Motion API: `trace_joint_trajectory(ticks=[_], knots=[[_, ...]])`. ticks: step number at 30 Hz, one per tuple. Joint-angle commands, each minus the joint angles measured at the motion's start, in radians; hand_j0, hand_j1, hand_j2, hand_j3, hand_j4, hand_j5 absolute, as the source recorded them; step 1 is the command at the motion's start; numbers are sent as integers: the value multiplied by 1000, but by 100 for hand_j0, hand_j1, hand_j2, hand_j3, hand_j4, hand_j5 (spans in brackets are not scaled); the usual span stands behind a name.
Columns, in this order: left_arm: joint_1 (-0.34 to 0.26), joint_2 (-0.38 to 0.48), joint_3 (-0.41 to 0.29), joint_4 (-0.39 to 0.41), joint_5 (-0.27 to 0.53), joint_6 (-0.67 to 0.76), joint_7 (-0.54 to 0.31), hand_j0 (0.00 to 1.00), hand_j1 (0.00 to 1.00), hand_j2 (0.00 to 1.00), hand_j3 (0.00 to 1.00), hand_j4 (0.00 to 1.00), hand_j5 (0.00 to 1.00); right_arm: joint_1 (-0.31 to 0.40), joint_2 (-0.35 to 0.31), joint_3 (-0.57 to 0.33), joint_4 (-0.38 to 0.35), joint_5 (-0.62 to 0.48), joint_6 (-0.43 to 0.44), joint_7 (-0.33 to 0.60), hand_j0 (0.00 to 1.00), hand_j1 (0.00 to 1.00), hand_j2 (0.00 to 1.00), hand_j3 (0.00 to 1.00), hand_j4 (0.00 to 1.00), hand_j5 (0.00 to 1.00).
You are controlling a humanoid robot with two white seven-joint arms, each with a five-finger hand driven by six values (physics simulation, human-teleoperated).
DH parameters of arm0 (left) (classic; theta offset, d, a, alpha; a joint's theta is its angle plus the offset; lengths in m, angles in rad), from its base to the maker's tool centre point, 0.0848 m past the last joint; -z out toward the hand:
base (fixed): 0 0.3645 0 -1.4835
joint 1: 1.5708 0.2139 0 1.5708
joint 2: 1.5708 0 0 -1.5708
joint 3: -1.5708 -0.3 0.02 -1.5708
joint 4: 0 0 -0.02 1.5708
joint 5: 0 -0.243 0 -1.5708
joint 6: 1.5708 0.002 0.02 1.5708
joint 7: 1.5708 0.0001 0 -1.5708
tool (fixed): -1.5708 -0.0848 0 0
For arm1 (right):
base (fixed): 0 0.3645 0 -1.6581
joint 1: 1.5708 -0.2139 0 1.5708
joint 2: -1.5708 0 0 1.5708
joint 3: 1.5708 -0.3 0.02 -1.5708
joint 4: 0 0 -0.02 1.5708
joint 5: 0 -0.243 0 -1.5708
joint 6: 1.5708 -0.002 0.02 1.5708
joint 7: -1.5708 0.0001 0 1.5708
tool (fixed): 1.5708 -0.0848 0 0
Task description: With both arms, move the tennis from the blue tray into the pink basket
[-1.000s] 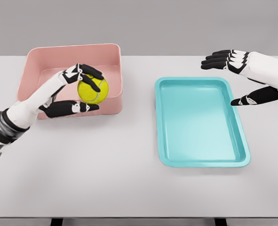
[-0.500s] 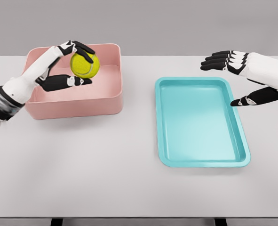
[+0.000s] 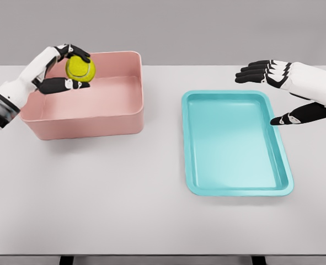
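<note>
1. The plain white tabletop [image 3: 124, 210] is bare along its near edge; nothing there obstructs either arm.
2. The shallow turquoise-blue plastic tray [image 3: 284, 165] lies right of centre and holds nothing.
3. The right hand [image 3: 284, 91] hangs over the tray's far right corner, fingers spread and relaxed, grasping nothing, well apart from the ball.
4. The rectangular pink plastic basket [image 3: 85, 121] sits at the far left, its open top facing up.
5. The left hand [image 3: 60, 69] grips the yellow-green felt tennis ball [image 3: 80, 68] between thumb and fingers, above the basket's far left part.
6. The ball appears directly over the basket's interior, so the drop looks unobstructed; releasing should land it inside.
</note>
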State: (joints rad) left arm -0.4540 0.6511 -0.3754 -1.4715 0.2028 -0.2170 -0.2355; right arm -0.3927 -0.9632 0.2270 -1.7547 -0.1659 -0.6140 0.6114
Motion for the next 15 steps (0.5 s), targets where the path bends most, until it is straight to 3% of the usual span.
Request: trace_joint_trajectory(ticks=[1, 7, 8, 11, 15], knots=[[0, -4, -7, 51, 4, 10, 1, 47, 47, 47, 47, 47, 47, 0, 0, 0, 0, -7, 3, -1, 100, 100, 100, 100, 100, 100], [-9, -13, -16, 71, -3, 45, 1, 49, 49, 49, 49, 49, 49, 0, 0, 0, 0, -7, 3, -1, 100, 100, 100, 100, 100, 100], [-15, -19, -20, 76, -8, 50, -1, 54, 54, 54, 54, 54, 54, 0, 0, 2, 0, -7, 3, -1, 100, 100, 100, 100, 100, 100], [-21, -19, -33, 76, -8, 56, 1, 85, 85, 85, 85, 85, 85, 0, -2, 2, 0, -7, 3, -1, 100, 100, 100, 100, 100, 100], [-21, -18, -33, 73, -8, 56, 1, 96, 96, 96, 96, 96, 96, 0, 0, 3, 0, -7, 3, -1, 100, 100, 100, 100, 100, 100]])
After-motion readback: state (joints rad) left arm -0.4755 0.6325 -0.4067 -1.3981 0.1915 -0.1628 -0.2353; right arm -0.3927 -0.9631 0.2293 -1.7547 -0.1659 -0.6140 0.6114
